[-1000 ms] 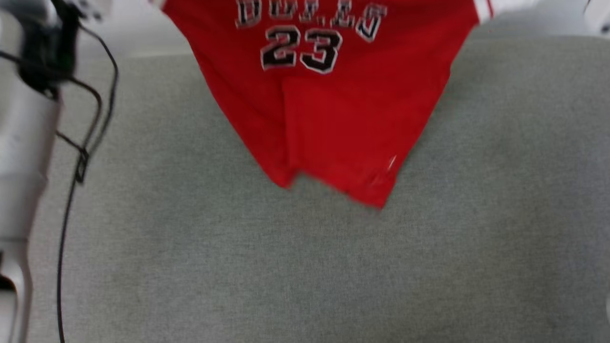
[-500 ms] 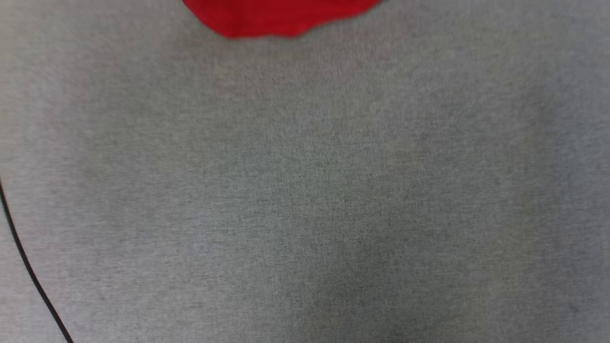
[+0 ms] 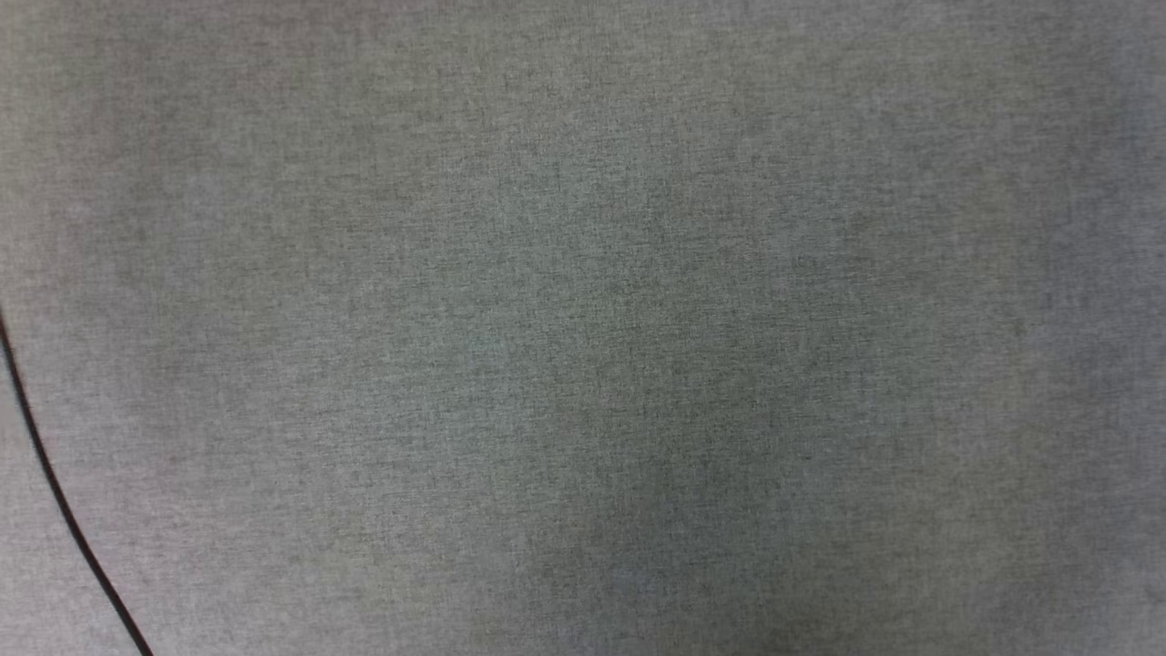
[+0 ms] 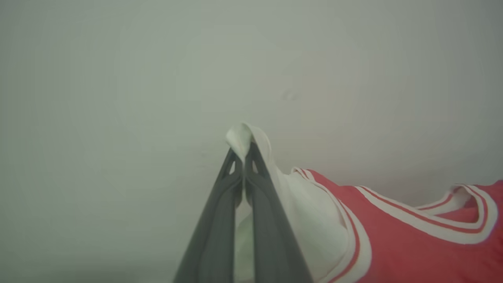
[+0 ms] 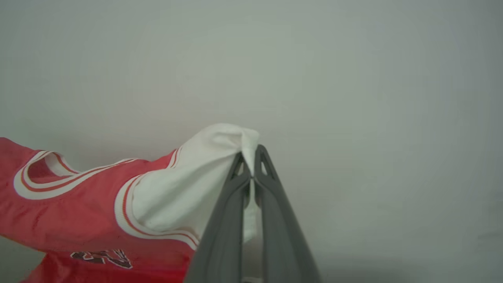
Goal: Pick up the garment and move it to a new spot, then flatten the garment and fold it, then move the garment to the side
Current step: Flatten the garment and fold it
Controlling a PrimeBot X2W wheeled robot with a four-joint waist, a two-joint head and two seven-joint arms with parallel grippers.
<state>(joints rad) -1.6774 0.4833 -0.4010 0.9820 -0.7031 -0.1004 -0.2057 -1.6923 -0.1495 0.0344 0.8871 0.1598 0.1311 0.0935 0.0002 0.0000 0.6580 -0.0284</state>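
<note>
- Two tools, both closed, each pinching white sleeve cloth of the garment.
- Left tool: fingers pressed together, with a bunch of white sleeve caught at the tips and poking out past them. More white cloth hangs behind the fingers.
- Right tool: fingers together, the other sleeve nipped at the tips. A strip of white shows between the fingers lower down.
- Garment: held by both sleeves. In the left wrist view the red body runs off to the right of the tool, and the striped collar is visible. In the right wrist view it runs to the left, with dark lettering at the bottom edge.
- Backdrop behind both tools is plain and pale. Cannot tell whether the hem touches anything below.
- Head view: grey woven tabletop, with a thin black cable crossing the lower left corner.
</note>
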